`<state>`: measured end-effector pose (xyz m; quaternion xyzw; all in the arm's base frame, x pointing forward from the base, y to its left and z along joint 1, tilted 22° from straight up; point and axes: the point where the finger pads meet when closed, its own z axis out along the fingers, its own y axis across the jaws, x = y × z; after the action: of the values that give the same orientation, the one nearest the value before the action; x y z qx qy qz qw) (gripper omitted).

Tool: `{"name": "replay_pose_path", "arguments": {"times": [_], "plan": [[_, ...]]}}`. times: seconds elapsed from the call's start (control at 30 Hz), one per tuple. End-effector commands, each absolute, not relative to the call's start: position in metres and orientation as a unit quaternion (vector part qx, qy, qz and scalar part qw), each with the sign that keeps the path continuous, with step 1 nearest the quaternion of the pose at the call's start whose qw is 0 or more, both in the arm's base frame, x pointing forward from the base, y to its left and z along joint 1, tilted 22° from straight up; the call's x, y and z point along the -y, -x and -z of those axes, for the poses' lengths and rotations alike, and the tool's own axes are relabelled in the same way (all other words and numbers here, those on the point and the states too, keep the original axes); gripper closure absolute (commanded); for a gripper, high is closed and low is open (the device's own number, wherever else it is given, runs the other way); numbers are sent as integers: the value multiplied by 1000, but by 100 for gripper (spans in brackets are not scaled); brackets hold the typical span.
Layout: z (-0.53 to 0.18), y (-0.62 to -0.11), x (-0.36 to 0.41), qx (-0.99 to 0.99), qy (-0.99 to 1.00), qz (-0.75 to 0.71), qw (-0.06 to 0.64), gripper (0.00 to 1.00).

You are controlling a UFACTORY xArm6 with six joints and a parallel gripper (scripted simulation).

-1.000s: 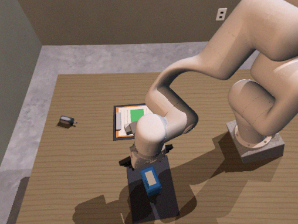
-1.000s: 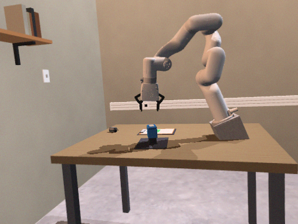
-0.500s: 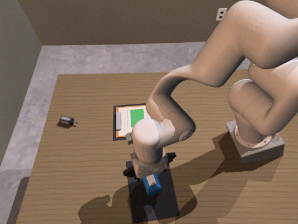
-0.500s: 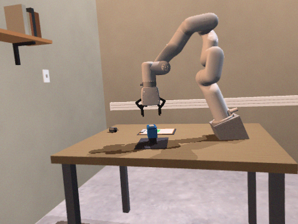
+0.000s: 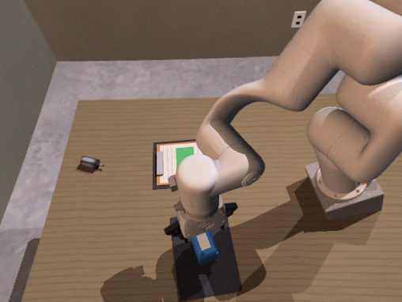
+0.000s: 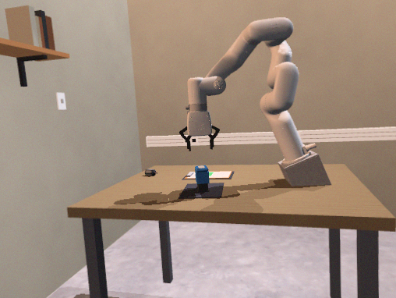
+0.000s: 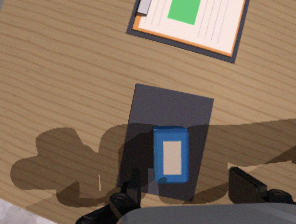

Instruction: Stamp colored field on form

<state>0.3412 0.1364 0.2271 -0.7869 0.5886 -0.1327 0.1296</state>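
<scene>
The end effector (image 6: 199,147) hangs in the air well above the blue stamp (image 6: 201,174), its fingers spread wide with nothing between them. The stamp stands upright on a dark mat (image 6: 215,189) on the wooden desk (image 6: 273,207), toward the mat's far end in the top view. From the wrist view, the stamp's pale top panel faces up, and the two dark fingertips show at the lower edge on either side. Beyond the mat lies the form (image 5: 168,158) on a dark-edged clipboard, its green field (image 5: 184,155) uncovered. A small dark object (image 5: 90,161) sits far left on the desk, well apart from both.
</scene>
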Motion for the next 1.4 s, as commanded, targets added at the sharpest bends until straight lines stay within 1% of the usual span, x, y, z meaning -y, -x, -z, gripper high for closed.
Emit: {"name": "replay_pose_path", "arguments": {"times": [0.0, 0.2, 0.3, 0.37, 0.43, 0.6, 0.67, 0.7, 1.0, 1.07, 1.17, 1.23, 1.27, 1.37], "plan": [[-257, -330, -135, -588, 787, 133, 131, 0], [-257, -330, -135, -589, 786, 133, 131, 0], [-260, -341, -123, -636, 750, 123, 135, 0], [-266, -361, -100, -704, 688, 107, 141, 0], [-271, -381, -71, -727, 663, 102, 145, 0], [-277, -397, -19, -801, 570, 90, 158, 0], [-277, -397, -19, -801, 570, 90, 158, 0], [-280, -408, 12, -840, 511, 82, 165, 0], [-288, -439, 105, -927, 323, 53, 182, 0], [-273, -455, 120, -942, 277, 44, 186, 0], [-233, -469, 118, -959, 207, 30, 190, 0], [-233, -469, 118, -959, 207, 30, 190, 0], [-207, -482, 124, -972, 141, 12, 190, 0], [-185, -494, 127, -979, 83, -5, 187, 0]]}}
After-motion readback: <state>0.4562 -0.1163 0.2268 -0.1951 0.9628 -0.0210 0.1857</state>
